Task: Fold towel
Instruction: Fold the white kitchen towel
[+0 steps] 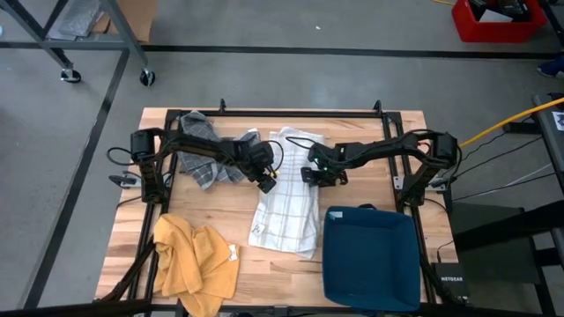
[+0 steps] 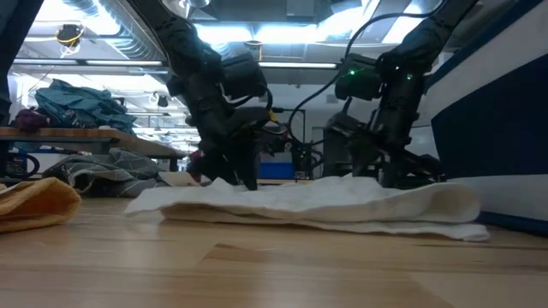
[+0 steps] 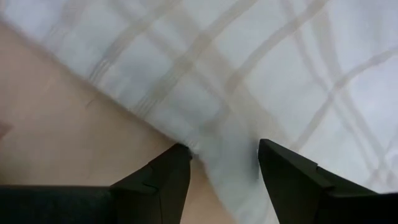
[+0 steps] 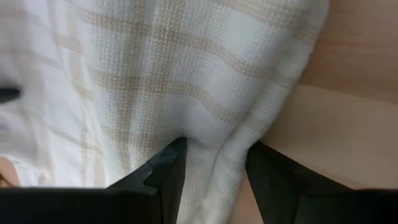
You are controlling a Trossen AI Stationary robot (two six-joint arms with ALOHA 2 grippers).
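Two hands work the white checked towel (image 1: 284,201), which lies mid-tabletop (image 1: 370,132): left hand (image 1: 265,183) and right hand (image 1: 319,176) each straddle an edge, fingers parted around cloth, probably not yet pinched. Folding looks partly done.

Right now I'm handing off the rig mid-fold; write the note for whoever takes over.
Left gripper: jaws open, straddling the left edge of the white plaid towel, down at the table.
Right gripper: jaws open around a raised ridge of the towel's right edge, not clamped.
Towel: mid-table, lying lengthwise, rumpled, beside the blue bin.
Also there: grey plaid towel at the back left, yellow towel at the front left.
Done: towel partly folded, both grippers placed at the edges.
Left: close, lift, fold.
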